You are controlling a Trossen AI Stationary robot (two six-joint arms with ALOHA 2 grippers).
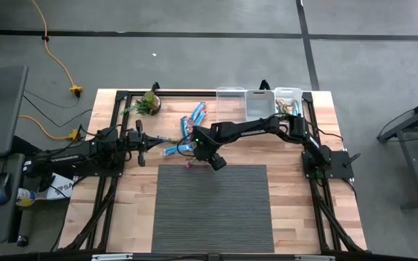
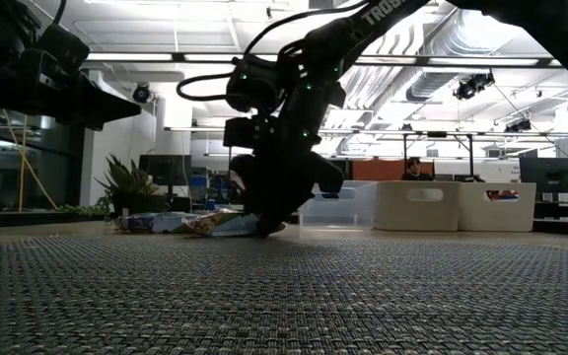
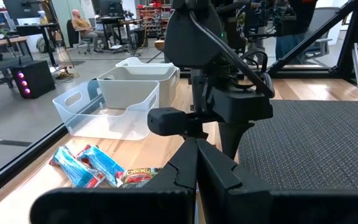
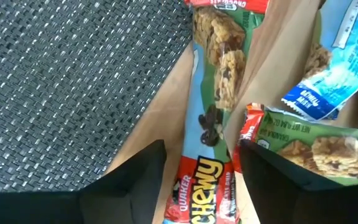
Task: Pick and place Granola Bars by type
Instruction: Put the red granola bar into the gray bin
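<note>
In the right wrist view a Quaker Chewy granola bar (image 4: 209,118), green with red ends, lies flat on the wood beside the grey mat (image 4: 61,81). My right gripper (image 4: 201,158) is open, pointing steeply down, one finger on each side of the bar's near end. Whether the fingers touch it does not show. Another green bar (image 4: 316,146) and a blue bar (image 4: 328,81) lie close by. More bars (image 1: 197,112) lie scattered on the table's far half. My left gripper (image 1: 141,138) waits shut at the table's left, level and holding nothing.
Three plastic bins (image 1: 260,105) stand in a row at the far right edge, with bars in the rightmost one (image 1: 289,107). A small potted plant (image 1: 149,103) stands at the far left. The woven mat (image 1: 212,206) covers the near middle of the table.
</note>
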